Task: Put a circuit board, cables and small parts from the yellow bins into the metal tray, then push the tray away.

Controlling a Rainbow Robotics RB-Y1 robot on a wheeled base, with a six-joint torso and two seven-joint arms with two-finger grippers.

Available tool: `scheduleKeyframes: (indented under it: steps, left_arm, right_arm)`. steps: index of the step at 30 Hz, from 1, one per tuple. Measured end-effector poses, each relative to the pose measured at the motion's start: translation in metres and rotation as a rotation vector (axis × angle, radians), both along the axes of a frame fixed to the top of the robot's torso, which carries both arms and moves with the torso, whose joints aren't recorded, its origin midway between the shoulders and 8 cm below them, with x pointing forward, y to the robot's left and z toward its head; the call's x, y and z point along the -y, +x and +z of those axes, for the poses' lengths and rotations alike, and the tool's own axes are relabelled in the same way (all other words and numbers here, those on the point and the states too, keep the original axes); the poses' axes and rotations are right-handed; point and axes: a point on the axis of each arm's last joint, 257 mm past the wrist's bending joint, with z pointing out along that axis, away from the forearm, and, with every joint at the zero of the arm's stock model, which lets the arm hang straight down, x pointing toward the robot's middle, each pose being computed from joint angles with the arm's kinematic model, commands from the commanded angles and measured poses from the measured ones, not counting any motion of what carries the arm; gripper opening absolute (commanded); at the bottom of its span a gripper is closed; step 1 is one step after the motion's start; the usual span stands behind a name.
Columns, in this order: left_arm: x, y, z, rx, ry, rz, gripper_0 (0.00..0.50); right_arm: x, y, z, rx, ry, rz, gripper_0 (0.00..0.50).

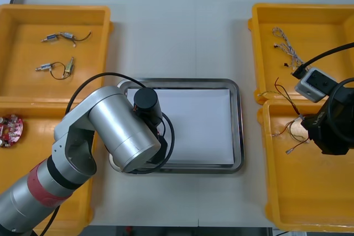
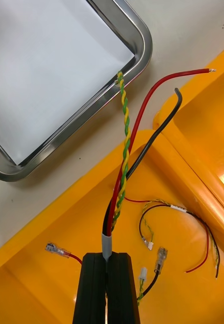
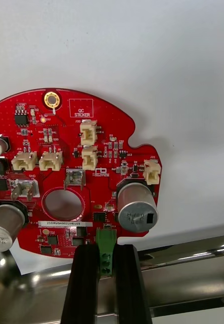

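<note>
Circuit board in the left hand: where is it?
Left wrist view: the left hand holds the circuit board over the metal tray's white inside, near its rim.

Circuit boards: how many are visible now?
2. One board is held by the left gripper over the metal tray; the other board lies in the near left yellow bin. The left arm may hide more.

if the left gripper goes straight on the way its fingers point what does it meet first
Probably the white inside of the metal tray: the left gripper, shut on the red circuit board, points past the rim; height unclear.
</note>
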Motion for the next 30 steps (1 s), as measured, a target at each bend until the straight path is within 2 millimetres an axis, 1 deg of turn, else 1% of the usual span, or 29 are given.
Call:
scheduleKeyframes:
  steps: [1,2,3,4,5,6,7,8,9,17,21,25,30]
  left_arm:
    - [0.0,0.0,0.0,0.0,0.0,0.0,0.179]
    - [0.0,0.0,0.0,0.0,0.0,0.0,0.252]
    - [0.0,0.0,0.0,0.0,0.0,0.0,0.308]
    - [0.0,0.0,0.0,0.0,0.0,0.0,0.312]
    - [0.0,0.0,0.0,0.0,0.0,-0.001,0.347]
    - [0.0,0.0,0.0,0.0,0.0,-0.001,0.394]
    - [0.0,0.0,0.0,0.001,0.0,-0.001,0.425]
    - [0.0,0.0,0.0,0.001,0.001,-0.002,0.48]
    - [0.0,0.0,0.0,0.001,0.001,-0.004,0.5]
    - [-0.001,0.001,0.001,-0.001,0.006,-0.03,0.5]
    - [-0.002,-0.002,0.013,-0.008,-0.014,-0.033,0.5]
    - [-0.003,-0.005,0.04,0.001,-0.058,-0.033,0.5]
    - [0.004,0.002,0.089,0.089,-0.176,-0.044,0.5]
  right_arm:
    - [0.0,0.0,0.0,0.0,0.0,0.0,0.0]
    - [0.0,0.0,0.0,0.0,0.0,0.0,0.0]
    - [0.0,0.0,0.0,0.0,0.0,0.0,0.0]
    - [0.0,0.0,0.0,0.0,0.0,0.0,0.0]
    - [0.0,0.0,0.0,0.0,0.0,0.0,0.0]
    - [0.0,0.0,0.0,0.001,0.0,0.001,0.0]
    - [0.0,0.0,0.0,0.001,0.0,0.001,0.0]
    - [-0.001,0.0,0.001,0.002,0.0,0.001,0.0]
    - [-0.001,0.0,0.001,0.003,0.0,0.002,0.0]
    - [-0.002,-0.001,0.002,0.004,0.01,-0.013,0.0]
    - [-0.002,-0.001,0.002,0.004,0.01,-0.012,0.0]
    - [-0.002,-0.001,0.002,0.004,0.01,-0.011,0.0]
    - [-0.002,-0.001,0.003,0.005,0.009,-0.01,0.0]
